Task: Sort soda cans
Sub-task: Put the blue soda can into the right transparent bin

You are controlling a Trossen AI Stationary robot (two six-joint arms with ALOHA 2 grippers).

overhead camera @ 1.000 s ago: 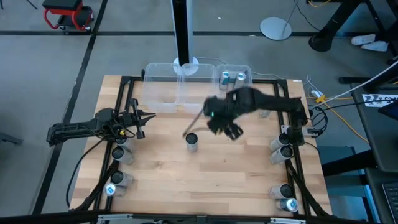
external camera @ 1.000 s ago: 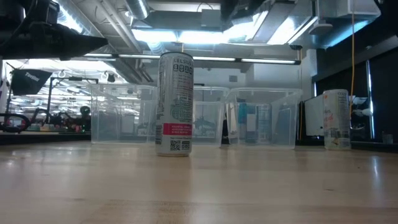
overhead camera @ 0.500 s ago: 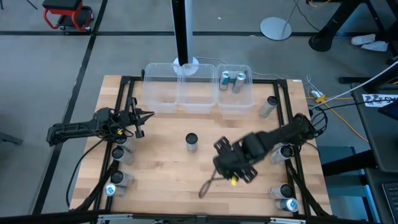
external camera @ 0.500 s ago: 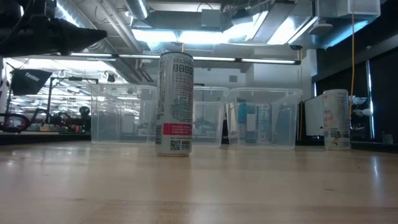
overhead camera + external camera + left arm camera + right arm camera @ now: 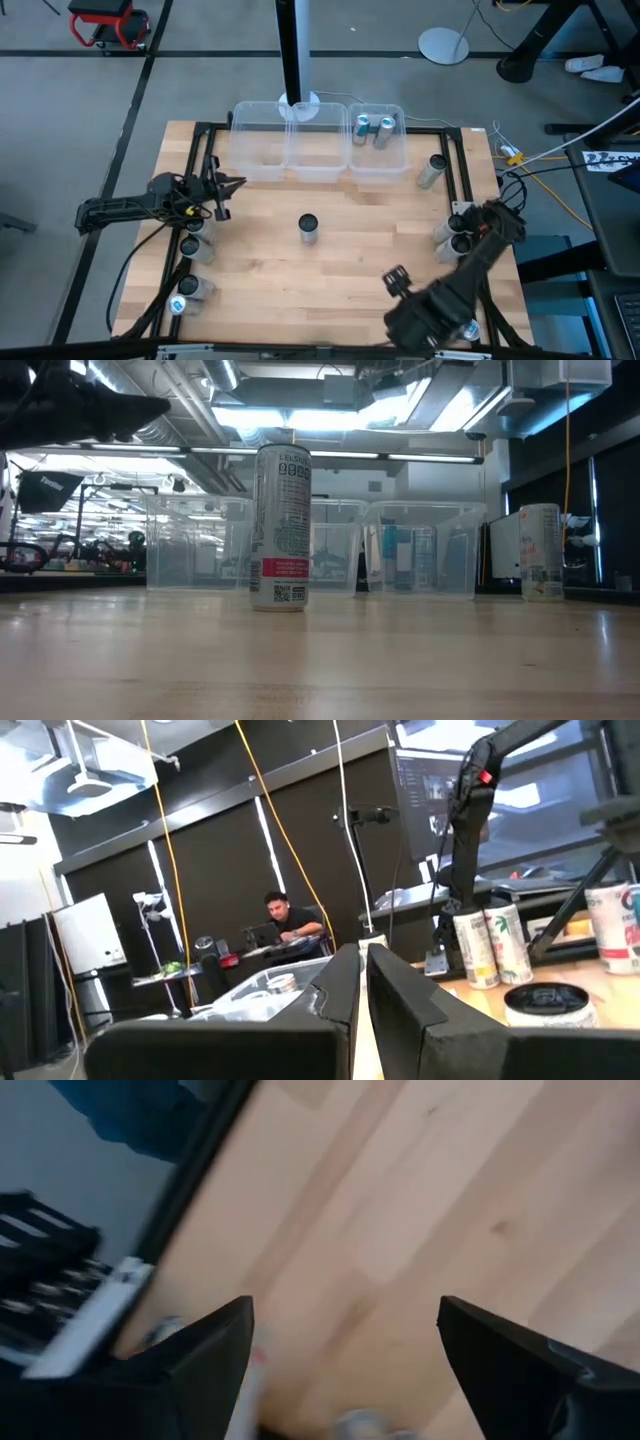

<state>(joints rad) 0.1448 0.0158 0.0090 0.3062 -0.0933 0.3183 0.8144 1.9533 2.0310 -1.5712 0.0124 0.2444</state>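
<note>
The bench [image 5: 330,270] is a pale wooden top with three clear bins [image 5: 318,150] in a row along its 12 o'clock edge; the bin at the right end already holds two cans [image 5: 372,128], and the other two look empty. The right arm reaches from its base at 3 o'clock down to the 5 o'clock corner, so the right tool [image 5: 398,283] is well above the bench there. Its fingers [image 5: 205,1345] stand wide apart with nothing between them, bare wood showing in the gap. The left arm waits at 9 o'clock, the left tool [image 5: 222,185] pressed together and empty, pointing toward the centre.

One lone can [image 5: 307,227] stands upright at the middle of the bench, its long axis vertical, well apart from both tools; it lies toward 10 o'clock from the right tool and toward 4 o'clock from the left one, which is the nearer of the two. More cans stand in clusters by the frame: a pair [image 5: 455,320] at the 5 o'clock corner just beside the right arm, another pair [image 5: 452,237] at 3 o'clock, a single can [image 5: 432,171] at 2 o'clock, and several [image 5: 190,265] along the 8 o'clock edge.

The right tool is moving high past the corner pair: they lie close beside it, toward 4 o'clock, upright, so a grip from the side would suit.
</note>
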